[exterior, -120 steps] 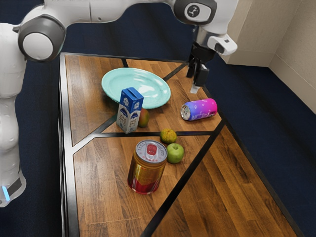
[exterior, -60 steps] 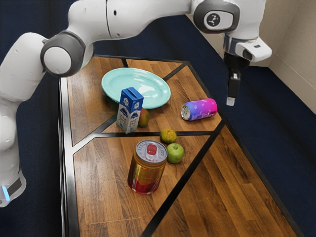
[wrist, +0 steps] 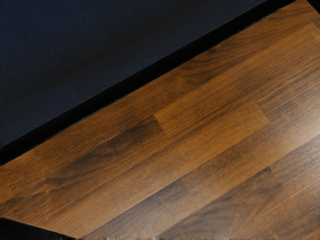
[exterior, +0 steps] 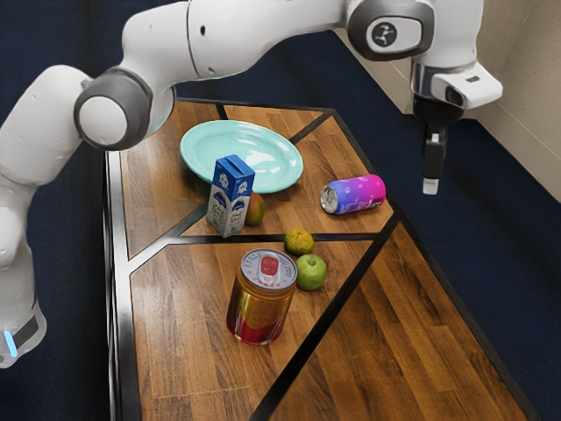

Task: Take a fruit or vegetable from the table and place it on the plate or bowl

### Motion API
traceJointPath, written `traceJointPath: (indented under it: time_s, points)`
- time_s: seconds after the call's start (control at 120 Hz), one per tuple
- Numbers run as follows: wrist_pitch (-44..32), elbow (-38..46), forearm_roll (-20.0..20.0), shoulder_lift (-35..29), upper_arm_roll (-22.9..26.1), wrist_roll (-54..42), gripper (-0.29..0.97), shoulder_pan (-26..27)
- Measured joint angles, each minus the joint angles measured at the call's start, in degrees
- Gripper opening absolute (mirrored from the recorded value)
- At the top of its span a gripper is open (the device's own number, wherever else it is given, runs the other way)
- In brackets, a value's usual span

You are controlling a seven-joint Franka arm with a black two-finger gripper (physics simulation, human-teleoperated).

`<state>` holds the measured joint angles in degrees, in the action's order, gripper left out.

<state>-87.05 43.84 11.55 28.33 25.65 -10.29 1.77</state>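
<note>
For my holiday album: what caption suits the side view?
Robot arm hovers near the table edge, away from the plate and green apple.

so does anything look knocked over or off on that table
The pink and purple can lies on its side near the table edge at the exterior view's right, while the gold can stands upright. Nothing looks spilled or damaged.

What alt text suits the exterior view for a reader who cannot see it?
The robot's empty black hand hangs near the wooden table's edge at the exterior view's right. On it: a round teal plate, a blue carton beside a reddish-green fruit, a yellowish fruit, a green apple, an upright red-gold can, a pink can lying sideways.
</note>
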Motion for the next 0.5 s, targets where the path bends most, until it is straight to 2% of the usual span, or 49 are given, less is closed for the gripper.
traceJointPath:
  time_s: [0.108, 0.5]
  points:
    - [0.0, 0.1, -1.2, 0.3, 0.5, 0.1, 0.68, 1.0]
    - [-0.7, 0.0, -5.1, 7.9, 1.5, 0.3, 0.68, 3.8]
